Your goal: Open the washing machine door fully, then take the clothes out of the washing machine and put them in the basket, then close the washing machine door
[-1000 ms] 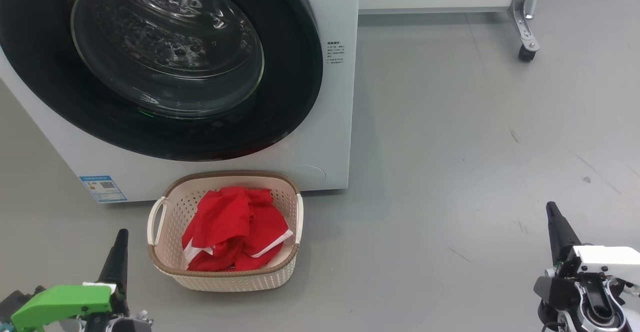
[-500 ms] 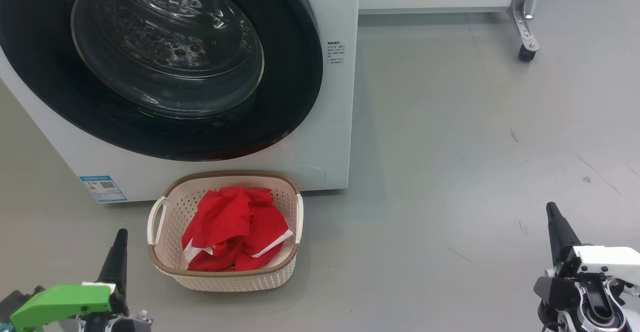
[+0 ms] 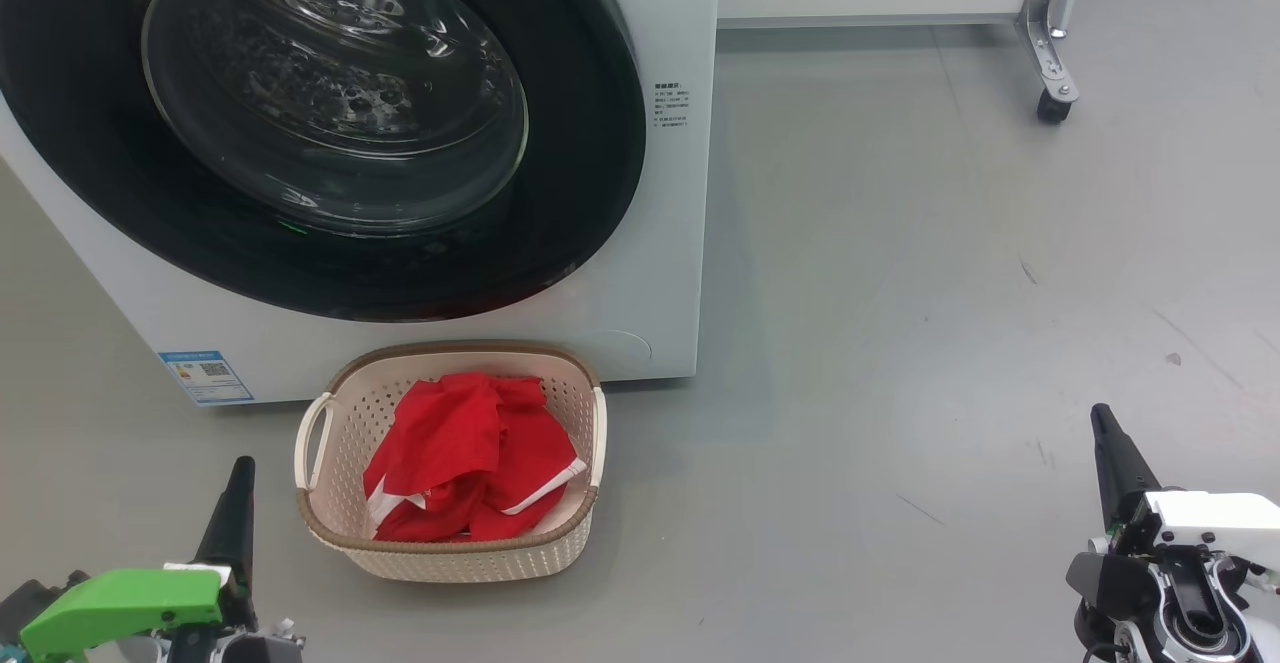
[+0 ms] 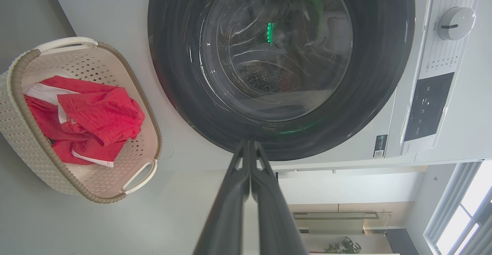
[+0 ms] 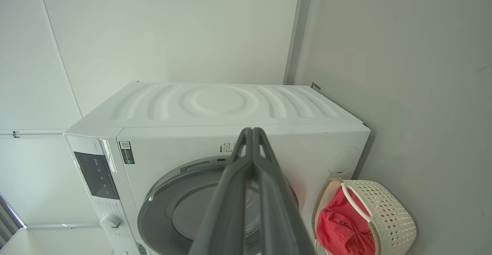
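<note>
Both arms sit low, and nothing has stirred since a second ago. The left gripper (image 3: 242, 471) is at the lower left, fingers pressed together and empty. The right gripper (image 3: 1103, 421) is at the lower right, likewise pinched shut on nothing. Just past the left one, the basket (image 3: 452, 565) stands on the floor (image 3: 900, 293) with the clothes (image 3: 460, 453) heaped inside, red with white trim, lying as before. Just behind it is the machine (image 3: 665, 243), its door (image 3: 575, 233) closed flush against the front, unchanged.
</note>
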`<state>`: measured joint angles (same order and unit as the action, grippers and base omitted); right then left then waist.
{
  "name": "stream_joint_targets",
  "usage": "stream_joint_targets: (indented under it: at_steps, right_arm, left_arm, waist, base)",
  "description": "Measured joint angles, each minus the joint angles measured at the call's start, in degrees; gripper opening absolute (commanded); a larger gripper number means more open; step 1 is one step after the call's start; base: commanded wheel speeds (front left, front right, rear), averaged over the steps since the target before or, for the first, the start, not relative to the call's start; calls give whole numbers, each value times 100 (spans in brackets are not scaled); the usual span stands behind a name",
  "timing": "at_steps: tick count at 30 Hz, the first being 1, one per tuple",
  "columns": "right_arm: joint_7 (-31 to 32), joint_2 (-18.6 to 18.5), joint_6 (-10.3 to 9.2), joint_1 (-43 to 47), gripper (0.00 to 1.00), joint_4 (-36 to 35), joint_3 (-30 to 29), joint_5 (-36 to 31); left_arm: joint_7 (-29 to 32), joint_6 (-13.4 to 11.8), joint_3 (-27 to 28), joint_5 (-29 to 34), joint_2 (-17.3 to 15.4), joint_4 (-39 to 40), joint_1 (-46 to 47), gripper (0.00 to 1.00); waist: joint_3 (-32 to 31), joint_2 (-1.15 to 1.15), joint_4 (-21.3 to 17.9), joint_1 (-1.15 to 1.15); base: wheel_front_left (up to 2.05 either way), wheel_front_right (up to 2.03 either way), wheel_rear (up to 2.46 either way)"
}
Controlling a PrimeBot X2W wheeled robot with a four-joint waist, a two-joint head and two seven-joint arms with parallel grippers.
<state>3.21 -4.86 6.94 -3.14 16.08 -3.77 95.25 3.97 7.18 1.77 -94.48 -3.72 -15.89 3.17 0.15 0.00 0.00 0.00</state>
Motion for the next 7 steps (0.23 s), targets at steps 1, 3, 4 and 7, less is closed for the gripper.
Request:
stream_joint_targets:
  at_steps: [1, 3, 4, 7]
  right_arm:
    - [0, 1, 0, 0, 0, 0, 0, 0]
    - [0, 1, 0, 0, 0, 0, -1, 0]
    - [0, 1, 0, -1, 0, 0, -2, 0]
    - [0, 2, 0, -1, 0, 0, -3, 0]
  left_arm:
    - [0, 0, 0, 0, 0, 0, 0, 0]
    - [0, 0, 0, 0, 0, 0, 0, 0]
    - [0, 0, 1, 0, 0, 1, 1, 0]
    - [1, 0, 1, 0, 0, 1, 1, 0]
  waist:
    - [0, 0, 0, 0]
    - [0, 0, 0, 0]
    - [0, 0, 0, 0]
    - [0, 0, 0, 0]
  base:
    - [0, 0, 0]
    - [0, 0, 0]
    - [0, 0, 0]
    - [0, 0, 0]
